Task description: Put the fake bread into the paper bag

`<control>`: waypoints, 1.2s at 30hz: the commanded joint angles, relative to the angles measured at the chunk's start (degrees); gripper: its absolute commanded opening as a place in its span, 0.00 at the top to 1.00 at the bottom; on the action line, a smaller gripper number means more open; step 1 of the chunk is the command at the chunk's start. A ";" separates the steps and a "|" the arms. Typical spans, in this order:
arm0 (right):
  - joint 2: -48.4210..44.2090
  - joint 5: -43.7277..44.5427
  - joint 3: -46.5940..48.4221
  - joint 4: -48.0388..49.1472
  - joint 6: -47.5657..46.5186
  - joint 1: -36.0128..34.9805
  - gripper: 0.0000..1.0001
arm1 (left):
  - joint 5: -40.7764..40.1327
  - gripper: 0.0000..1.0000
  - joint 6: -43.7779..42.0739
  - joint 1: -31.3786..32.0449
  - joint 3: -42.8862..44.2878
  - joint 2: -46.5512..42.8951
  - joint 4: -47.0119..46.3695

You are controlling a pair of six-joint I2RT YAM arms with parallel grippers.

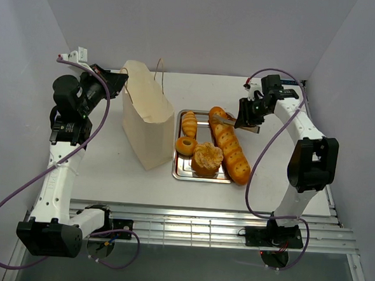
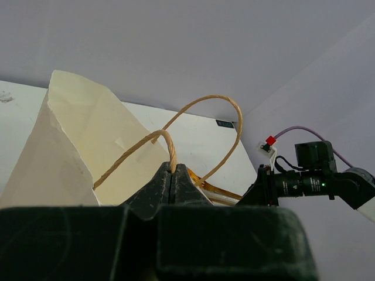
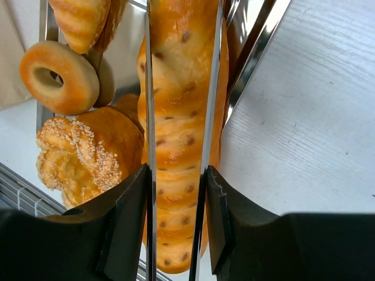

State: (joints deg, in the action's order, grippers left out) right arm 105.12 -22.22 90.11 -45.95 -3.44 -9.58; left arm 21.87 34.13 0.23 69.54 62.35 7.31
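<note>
four glossy bread pieces sit on one silver tray [image 1: 180,169]: a scored baguette [image 1: 229,146], a sesame-topped round bun [image 1: 207,159], a ridged roll [image 1: 189,123] and a ring doughnut [image 1: 186,145]. one cream paper bag [image 1: 145,122] stands upright just left of the tray, mouth open. the left gripper [image 2: 172,175] is pressed together on one of two string handles [image 2: 126,156]. the right gripper [image 3: 177,175] squeezes one pair of metal tongs [image 3: 150,88], its two arms flanking the baguette, which crosses the tray's right rim beside open white table [image 3: 304,117].

1. Paper bag [image 1: 144,122]: cream, upright on the surface, mouth open, just left of the tray [image 1: 176,175].
2. Baguette [image 1: 228,145]: long, scored, lying along the tray's right side, far end between tongs [image 1: 224,119] blades.
3. Bun [image 1: 207,158], roll [image 1: 189,123], doughnut [image 1: 186,145]: glossy golden, on the tray.
</note>
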 commanded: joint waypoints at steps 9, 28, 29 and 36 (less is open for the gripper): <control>-16.87 0.16 3.58 7.81 7.40 -0.26 0.92 | 0.19 1.00 -0.29 -0.05 -0.98 -1.88 -0.02; -31.37 -7.22 13.52 36.00 24.08 -5.70 0.92 | 0.02 1.00 -0.12 -0.05 -5.55 -6.36 -4.32; -31.64 -7.83 13.26 38.28 25.49 -6.58 0.92 | -0.16 1.00 -0.03 -0.05 -5.81 -6.80 -5.19; -31.03 -8.28 14.39 55.35 36.22 -11.85 0.92 | -1.30 1.00 0.85 -0.05 -6.26 -8.21 -6.61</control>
State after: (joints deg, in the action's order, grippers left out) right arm 74.52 -30.13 100.82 -5.58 26.44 -19.55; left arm 21.39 34.39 0.23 63.33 55.42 3.03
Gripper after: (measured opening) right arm 0.453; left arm 0.022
